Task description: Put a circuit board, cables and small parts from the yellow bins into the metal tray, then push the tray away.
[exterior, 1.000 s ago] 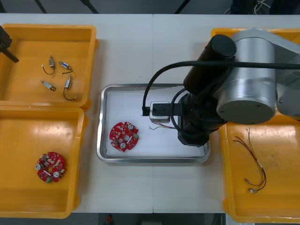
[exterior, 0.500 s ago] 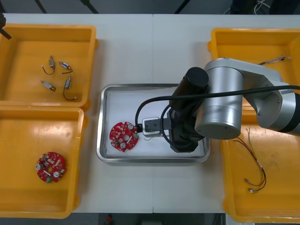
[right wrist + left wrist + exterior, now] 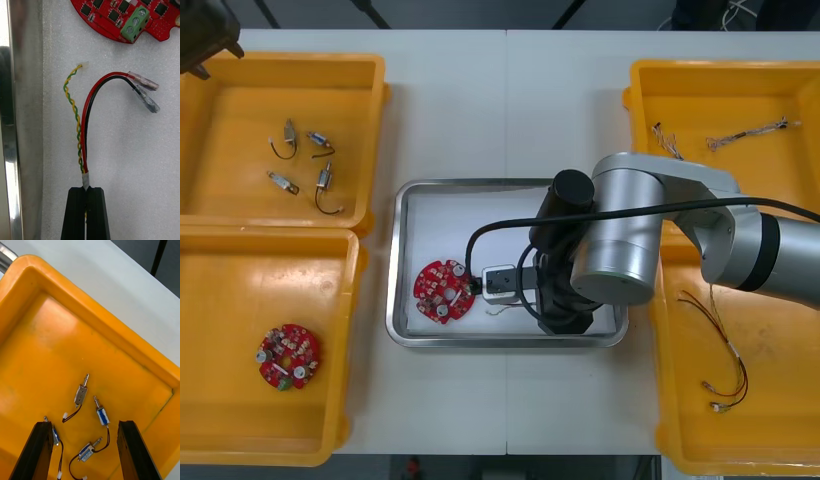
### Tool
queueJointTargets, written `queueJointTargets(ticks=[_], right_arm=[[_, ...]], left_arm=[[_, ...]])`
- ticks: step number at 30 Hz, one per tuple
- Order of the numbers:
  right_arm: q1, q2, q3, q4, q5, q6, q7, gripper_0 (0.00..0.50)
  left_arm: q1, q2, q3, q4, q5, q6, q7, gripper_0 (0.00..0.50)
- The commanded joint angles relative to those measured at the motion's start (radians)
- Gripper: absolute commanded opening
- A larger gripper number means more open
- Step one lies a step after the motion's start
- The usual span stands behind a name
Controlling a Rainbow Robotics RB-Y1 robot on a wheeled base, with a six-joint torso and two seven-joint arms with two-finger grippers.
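In the right wrist view my right gripper is shut on a taped cable of red, black and twisted yellow-green wires. The cable lies on the white floor of the metal tray, its ends reaching toward a round red circuit board. In the front view my right arm hangs over the tray, beside that board. My left gripper hovers open above several small metal parts in the far left yellow bin.
The near left bin holds another red circuit board. Small metal parts lie in the far left bin. Thin cables rest in the far right bin, and red and yellow cables in the near right bin.
My right arm has swung left and lowered over the tray, bringing the cable close to the circuit board. The left arm has shifted slightly at the far left corner.
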Motion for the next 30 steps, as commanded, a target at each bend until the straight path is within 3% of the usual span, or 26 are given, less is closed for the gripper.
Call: queueJointTargets(ticks=[1,3,4,7,10,12,17,22,30], right_arm=[[-0.035,0.024,0.015,0.013,-0.005,-0.010,0.010,0.000],[-0.035,0.023,0.015,0.013,-0.006,-0.010,0.010,0.021],[-0.035,0.021,0.015,0.013,-0.006,-0.010,0.008,0.150],[-0.035,0.021,0.015,0.013,0.006,-0.010,0.005,0.348],[-0.035,0.021,0.012,0.013,0.014,-0.005,0.005,0.460],[-0.035,0.018,0.003,0.013,0.009,-0.004,0.005,0.496],[-0.035,-0.006,-0.067,-0.003,-0.057,0.027,0.001,0.500],[-0.037,-0.043,-0.194,-0.052,-0.153,0.131,-0.001,0.500],[-0.037,-0.120,-0.360,-0.068,-0.290,0.216,-0.015,0.500]], left_arm=[[-0.053,-0.021,-0.038,0.042,-0.035,-0.062,-0.137,0.500],[-0.053,-0.031,-0.038,0.069,-0.035,-0.094,-0.180,0.500],[-0.053,-0.037,-0.038,0.089,-0.035,-0.115,-0.204,0.500],[-0.053,-0.052,-0.038,0.138,-0.038,-0.169,-0.261,0.500],[-0.053,-0.069,-0.038,0.178,-0.041,-0.224,-0.316,0.500],[-0.052,-0.080,-0.038,0.206,-0.044,-0.256,-0.346,0.500],[-0.053,-0.112,-0.038,0.267,-0.047,-0.322,-0.419,0.500],[-0.052,-0.147,-0.059,0.324,-0.049,-0.376,-0.480,0.500],[-0.042,-0.170,-0.147,0.345,-0.047,-0.387,-0.482,0.500]])
